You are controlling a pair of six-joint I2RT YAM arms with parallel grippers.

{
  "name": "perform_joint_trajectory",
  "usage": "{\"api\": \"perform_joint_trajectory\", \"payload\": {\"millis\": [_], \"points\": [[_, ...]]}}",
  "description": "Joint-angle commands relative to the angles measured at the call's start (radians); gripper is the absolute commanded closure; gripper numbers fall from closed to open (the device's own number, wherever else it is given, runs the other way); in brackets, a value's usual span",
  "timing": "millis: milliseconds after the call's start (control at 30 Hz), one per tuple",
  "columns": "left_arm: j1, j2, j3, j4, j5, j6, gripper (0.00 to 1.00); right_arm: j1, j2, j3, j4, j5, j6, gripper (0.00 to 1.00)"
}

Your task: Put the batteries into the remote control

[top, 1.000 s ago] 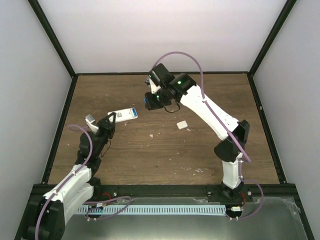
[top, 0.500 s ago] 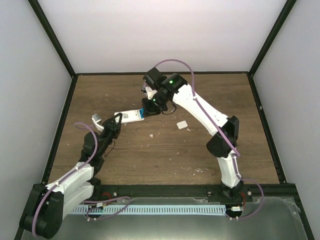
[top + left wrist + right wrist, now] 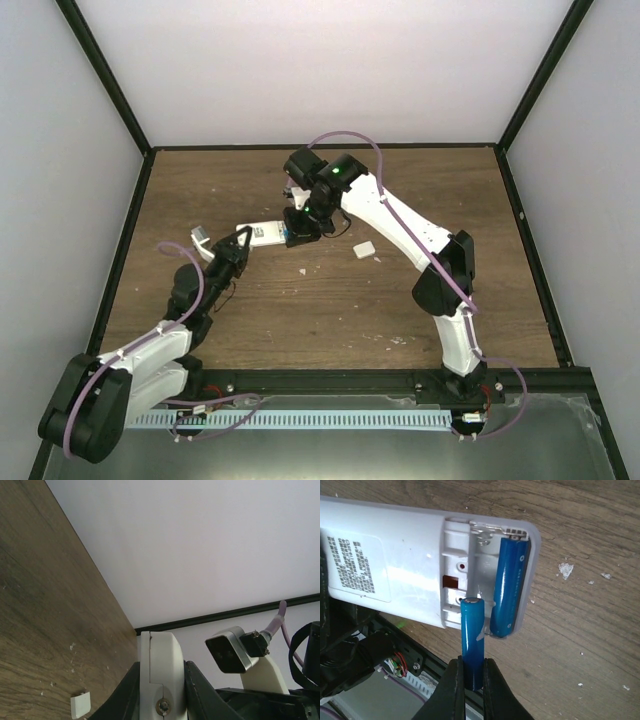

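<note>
My left gripper (image 3: 241, 246) is shut on one end of the white remote control (image 3: 265, 233) and holds it above the table. In the left wrist view the remote (image 3: 161, 655) sits edge-on between the dark jaws. In the right wrist view its back (image 3: 390, 555) faces up with the compartment open. One blue battery (image 3: 510, 585) lies in the right slot. My right gripper (image 3: 473, 680) is shut on the second blue battery (image 3: 472, 635). That battery's top end is at the edge of the empty left slot. In the top view the right gripper (image 3: 300, 234) is at the remote's free end.
The small white cover piece (image 3: 364, 249) lies on the wooden table (image 3: 330, 300) right of the grippers; it also shows in the left wrist view (image 3: 80, 705). White crumbs dot the wood (image 3: 565, 570). Black frame posts and pale walls border the table.
My right gripper has come down from behind the remote to its free end. My left arm has carried the remote a little to the right.
</note>
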Motion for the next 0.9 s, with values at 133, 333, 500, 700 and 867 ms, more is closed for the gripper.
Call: {"api": "perform_joint_trajectory", "payload": {"millis": [133,333,500,700,867], "points": [[-0.007,0.026,-0.004,0.104,-0.005,0.014,1.0,0.005,-0.005,0.009,-0.01,-0.005,0.051,0.96],[-0.007,0.015,-0.006,0.089,-0.002,0.023,1.0,0.002,0.012,0.01,-0.012,0.01,0.072,0.96],[-0.007,0.004,-0.012,0.072,0.001,0.026,1.0,-0.011,0.01,0.017,-0.012,0.022,0.09,0.97],[-0.007,0.008,-0.001,0.056,0.03,0.042,1.0,-0.024,0.018,0.028,-0.012,0.025,0.096,0.97],[-0.007,0.012,0.003,0.042,0.049,0.051,1.0,-0.024,0.032,0.024,-0.012,0.015,0.093,0.97]]}}
